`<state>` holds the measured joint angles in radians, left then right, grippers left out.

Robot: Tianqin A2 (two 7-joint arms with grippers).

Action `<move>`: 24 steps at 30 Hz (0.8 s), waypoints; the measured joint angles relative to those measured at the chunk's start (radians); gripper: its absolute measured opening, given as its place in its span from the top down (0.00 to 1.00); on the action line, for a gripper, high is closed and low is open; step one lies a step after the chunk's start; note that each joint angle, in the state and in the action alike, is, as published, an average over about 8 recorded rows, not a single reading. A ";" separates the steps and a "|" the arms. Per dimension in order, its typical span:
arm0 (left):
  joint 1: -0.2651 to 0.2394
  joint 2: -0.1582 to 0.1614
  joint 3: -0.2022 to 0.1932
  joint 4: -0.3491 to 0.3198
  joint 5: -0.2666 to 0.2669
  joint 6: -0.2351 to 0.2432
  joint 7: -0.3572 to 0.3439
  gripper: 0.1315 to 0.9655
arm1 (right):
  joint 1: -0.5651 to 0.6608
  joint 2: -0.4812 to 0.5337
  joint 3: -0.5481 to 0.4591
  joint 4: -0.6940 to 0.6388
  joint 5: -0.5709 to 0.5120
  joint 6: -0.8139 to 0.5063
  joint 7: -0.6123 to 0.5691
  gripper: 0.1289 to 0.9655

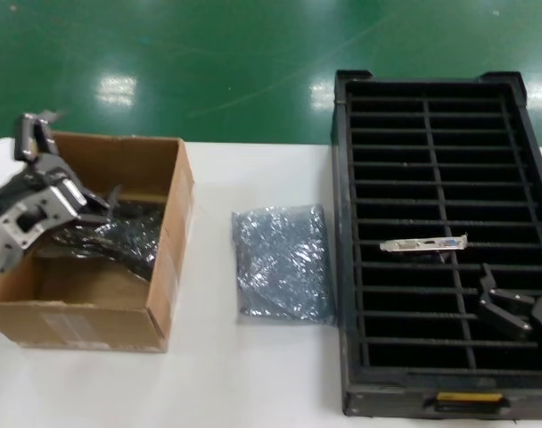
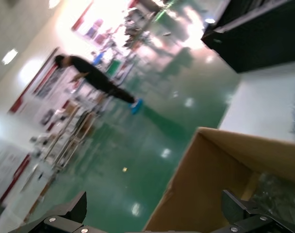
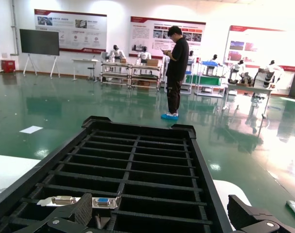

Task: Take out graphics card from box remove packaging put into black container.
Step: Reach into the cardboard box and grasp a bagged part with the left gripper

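The brown box (image 1: 168, 267) stands on the table's left with a dark crinkly bag (image 1: 119, 234) inside; what the bag holds is hidden. My left gripper (image 1: 70, 165) hovers open over the box's far left corner, one finger beyond the wall (image 2: 210, 184), the other by the bag (image 2: 278, 194). The grey-silver packaging (image 1: 282, 263) lies flat between box and black container (image 1: 342, 267). A graphics card stands in a container slot, its silver bracket (image 1: 424, 242) showing. My right gripper (image 1: 503, 303) hangs open over the slots just nearer than the bracket (image 3: 106, 202), holding nothing.
The container has a yellow label (image 1: 468, 398) on its near end and reaches the table's right side. White tabletop (image 1: 253, 374) shows in front of the box and packaging. A person (image 3: 176, 68) stands far off on the green floor.
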<state>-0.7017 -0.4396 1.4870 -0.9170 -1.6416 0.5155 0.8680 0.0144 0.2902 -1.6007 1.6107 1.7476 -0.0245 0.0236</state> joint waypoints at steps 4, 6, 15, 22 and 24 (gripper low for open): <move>-0.120 0.014 0.007 0.187 -0.001 0.090 0.186 0.00 | 0.000 0.000 0.000 0.000 0.000 0.000 0.000 0.00; -0.174 0.018 0.014 0.278 -0.006 0.132 0.277 0.00 | 0.000 0.000 0.000 0.000 0.000 0.000 0.000 0.00; -0.411 0.018 0.065 0.679 -0.024 0.219 0.657 0.00 | 0.000 0.000 0.000 0.000 0.000 0.000 0.000 0.00; -0.527 -0.010 0.142 0.860 0.007 0.207 0.771 0.00 | 0.000 0.000 0.000 0.000 0.000 0.000 0.000 0.00; -0.541 -0.020 0.167 0.879 0.022 0.203 0.769 0.00 | 0.000 0.000 0.000 0.000 0.000 0.000 0.000 0.00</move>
<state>-1.2431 -0.4600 1.6538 -0.0385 -1.6195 0.7188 1.6373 0.0144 0.2902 -1.6008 1.6107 1.7474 -0.0245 0.0238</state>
